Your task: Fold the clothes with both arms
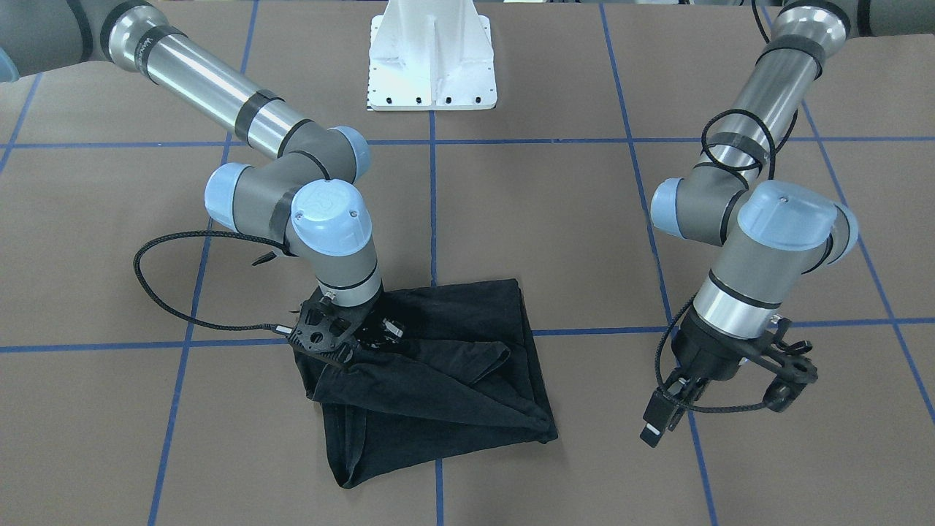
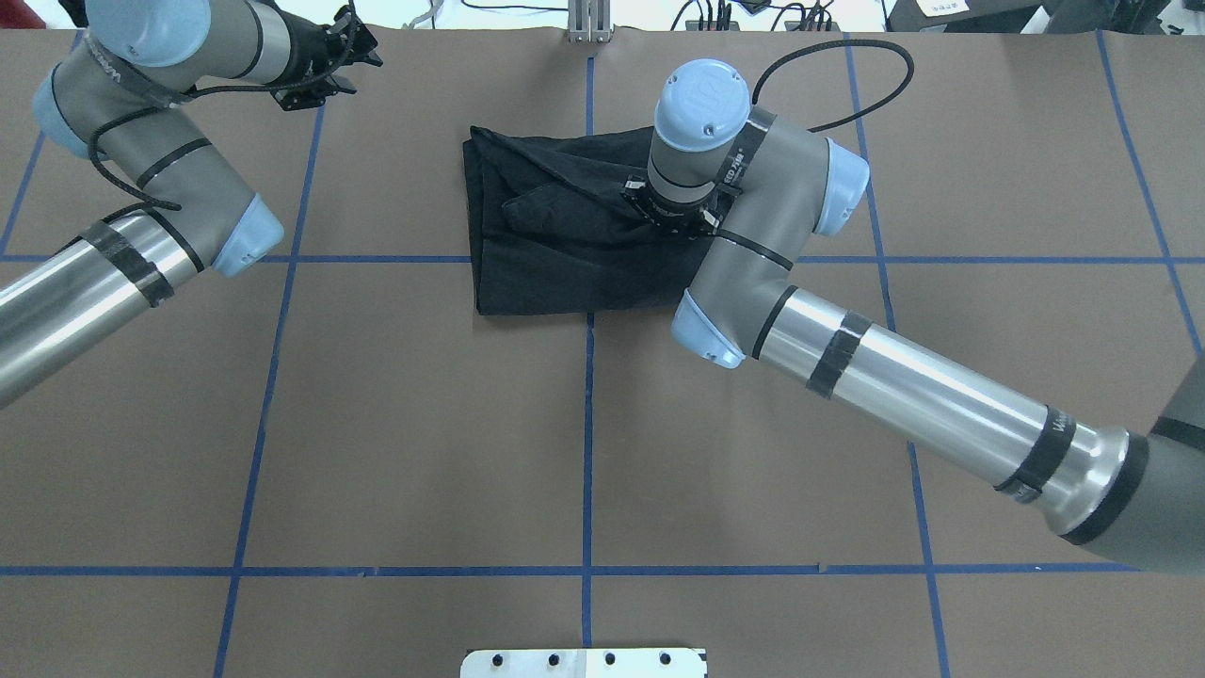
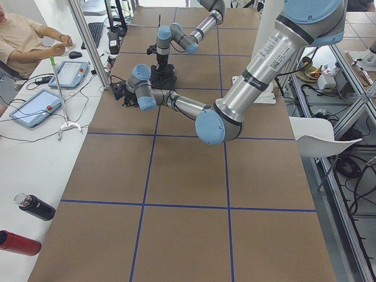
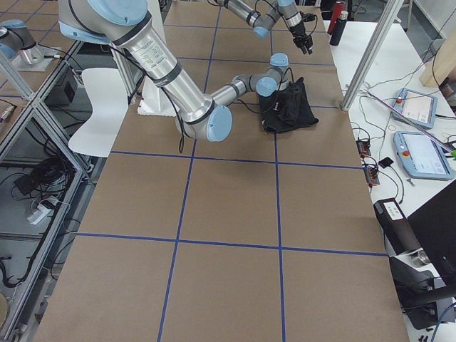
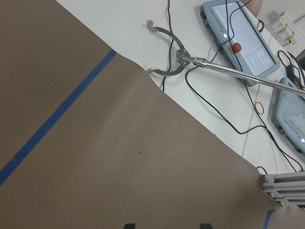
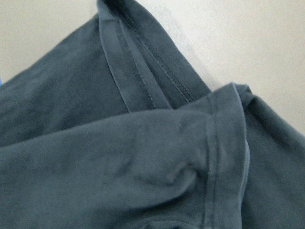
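The black T-shirt (image 1: 467, 351) lies folded into a rough bundle on the brown table, also in the overhead view (image 2: 555, 254). Its logo is hidden. My right gripper (image 1: 361, 340) is down on the shirt's edge nearest that arm. A fold runs taut from it across the shirt, so it looks shut on the cloth. The right wrist view shows mostly dark fabric and hems (image 6: 119, 167) close up. My left gripper (image 1: 668, 409) hangs open and empty above bare table well to the side of the shirt, near the table's far edge (image 2: 320, 71). Its two fingertips stand apart in the left wrist view (image 5: 167, 225).
The white pedestal base (image 1: 432, 66) stands at the robot's side of the table. Blue tape lines (image 2: 588, 424) grid the brown surface. Beyond the far edge are pendant tablets (image 5: 238, 36), cables and a metal reacher tool. Two bottles (image 3: 35, 207) lie past the table edge on the operators' side.
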`<state>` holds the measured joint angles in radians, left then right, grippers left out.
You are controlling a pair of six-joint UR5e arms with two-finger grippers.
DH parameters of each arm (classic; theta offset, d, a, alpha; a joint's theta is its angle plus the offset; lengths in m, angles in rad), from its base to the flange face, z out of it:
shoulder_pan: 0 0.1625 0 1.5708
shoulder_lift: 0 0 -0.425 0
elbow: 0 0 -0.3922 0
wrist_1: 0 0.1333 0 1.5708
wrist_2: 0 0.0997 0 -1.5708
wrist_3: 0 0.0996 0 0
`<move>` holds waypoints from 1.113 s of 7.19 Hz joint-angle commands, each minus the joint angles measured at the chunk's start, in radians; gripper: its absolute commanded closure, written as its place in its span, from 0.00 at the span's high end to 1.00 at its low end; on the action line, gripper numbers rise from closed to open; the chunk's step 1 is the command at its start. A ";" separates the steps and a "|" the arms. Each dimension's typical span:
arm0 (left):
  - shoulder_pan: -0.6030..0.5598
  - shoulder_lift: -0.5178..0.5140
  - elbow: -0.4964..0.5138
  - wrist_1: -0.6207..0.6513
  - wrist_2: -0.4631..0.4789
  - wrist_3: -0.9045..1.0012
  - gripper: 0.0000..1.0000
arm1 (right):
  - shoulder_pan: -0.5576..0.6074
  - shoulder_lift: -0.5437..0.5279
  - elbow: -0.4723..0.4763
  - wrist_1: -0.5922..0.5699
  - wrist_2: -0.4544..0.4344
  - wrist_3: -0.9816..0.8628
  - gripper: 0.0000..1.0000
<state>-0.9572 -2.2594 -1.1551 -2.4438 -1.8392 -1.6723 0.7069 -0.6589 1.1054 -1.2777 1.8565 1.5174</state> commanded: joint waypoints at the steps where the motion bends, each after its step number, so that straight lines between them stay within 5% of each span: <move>1: 0.000 0.006 0.000 -0.003 0.000 -0.001 0.55 | 0.055 0.122 -0.169 0.052 -0.051 -0.011 0.00; 3: 0.002 0.015 -0.021 0.000 0.002 -0.006 0.56 | 0.062 0.241 -0.429 0.229 -0.121 0.003 0.00; 7: 0.014 0.014 -0.072 0.014 0.000 -0.017 0.56 | 0.131 0.265 -0.393 0.161 -0.064 0.020 0.00; 8: 0.017 0.030 -0.090 0.016 -0.002 -0.014 0.56 | 0.144 0.169 -0.240 0.097 -0.021 -0.046 0.00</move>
<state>-0.9456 -2.2420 -1.2191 -2.4328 -1.8395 -1.6870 0.8346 -0.4132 0.7387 -1.1194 1.7922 1.5268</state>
